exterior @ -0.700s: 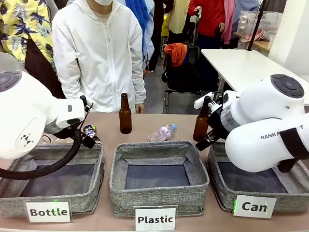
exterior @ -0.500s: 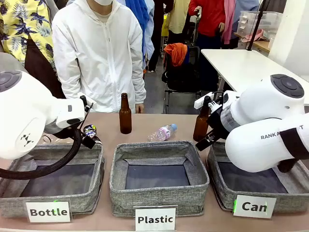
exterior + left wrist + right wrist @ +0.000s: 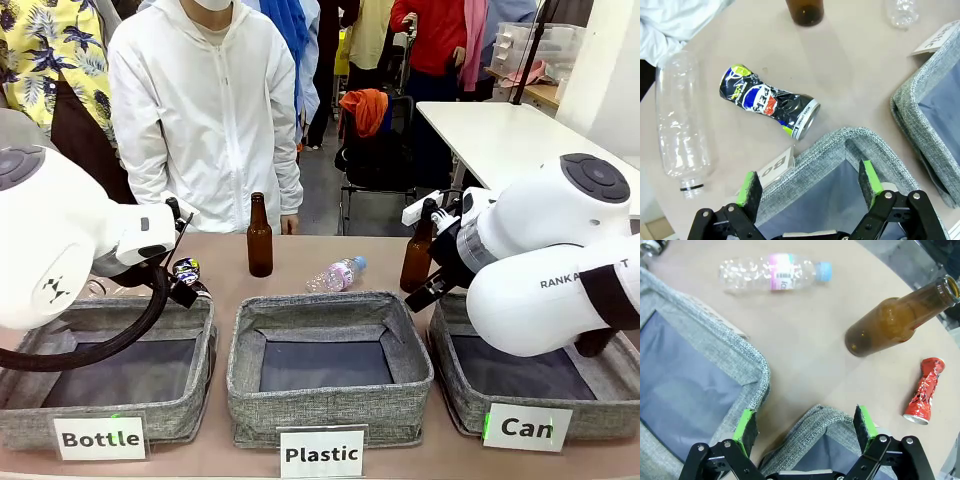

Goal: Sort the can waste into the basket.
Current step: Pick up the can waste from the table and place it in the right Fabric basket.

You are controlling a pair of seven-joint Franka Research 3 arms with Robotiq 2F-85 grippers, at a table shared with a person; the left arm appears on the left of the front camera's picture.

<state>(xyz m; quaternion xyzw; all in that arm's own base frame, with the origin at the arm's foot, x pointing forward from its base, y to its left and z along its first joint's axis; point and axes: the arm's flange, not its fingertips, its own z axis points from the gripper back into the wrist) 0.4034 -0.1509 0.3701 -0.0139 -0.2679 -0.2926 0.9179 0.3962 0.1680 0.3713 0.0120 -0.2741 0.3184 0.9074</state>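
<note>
Black can: crushed, lying untouched beside the corner of a grey bin.
Red can: crushed, lying near a brown bottle.
Left gripper: jaws wide apart, empty.
Right gripper: jaws wide apart, empty.
Basket: signed "Can", under the right arm.

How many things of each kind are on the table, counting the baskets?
Crushed metal drink cans: 2, one black, one red
Brown glass bottles: 2
Clear plastic bottles: 2, one pink-labelled, one bare
Grey woven-fabric baskets: 3
Total: 9
</note>
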